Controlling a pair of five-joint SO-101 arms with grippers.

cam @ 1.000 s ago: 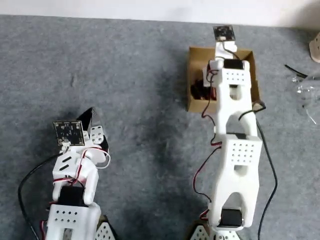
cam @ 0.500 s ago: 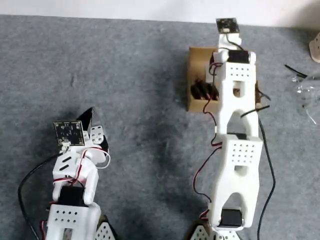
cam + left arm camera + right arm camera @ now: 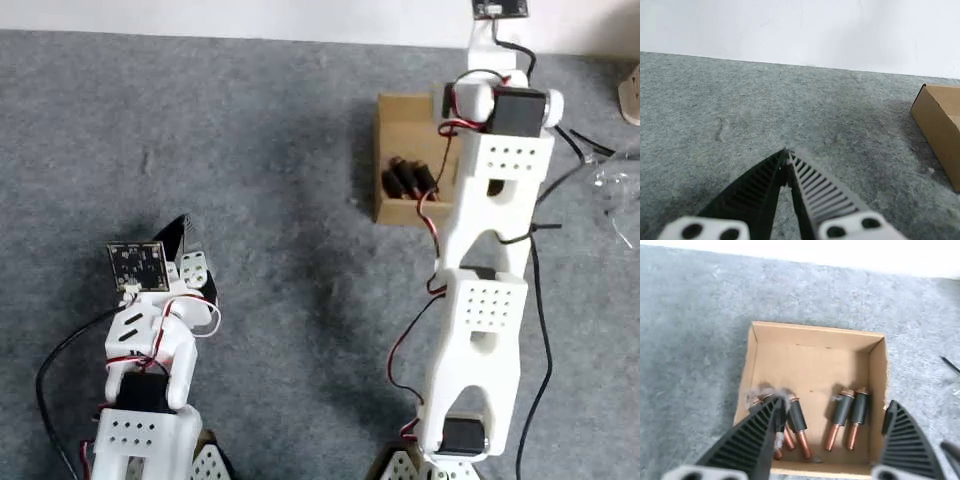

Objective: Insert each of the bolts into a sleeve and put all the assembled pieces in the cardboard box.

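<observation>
Grey, fuzzy felt (image 3: 250, 150) covered the table, and on it sat the cardboard box (image 3: 815, 357), open-topped, square-cornered, plain brown. Inside, look at that, the assembled pieces (image 3: 850, 412) lay flat on the box floor: smooth black sleeves with coppery threaded bolt ends poking out. Two lay side by side near one wall, and more were bunched by the opposite wall, partly hidden behind a finger. Right over them hung the right gripper (image 3: 836, 404), ribbed black fingers spread wide, holding nothing. Its white plastic arm (image 3: 485, 300), dotted with holes and trailed by red and black wires, stretched across the felt to the box. Well off to the side, the left gripper (image 3: 788, 155) hovered above the felt, ribbed fingers pinched tip to tip. Behind it all ran a plain white wall (image 3: 800, 30).
</observation>
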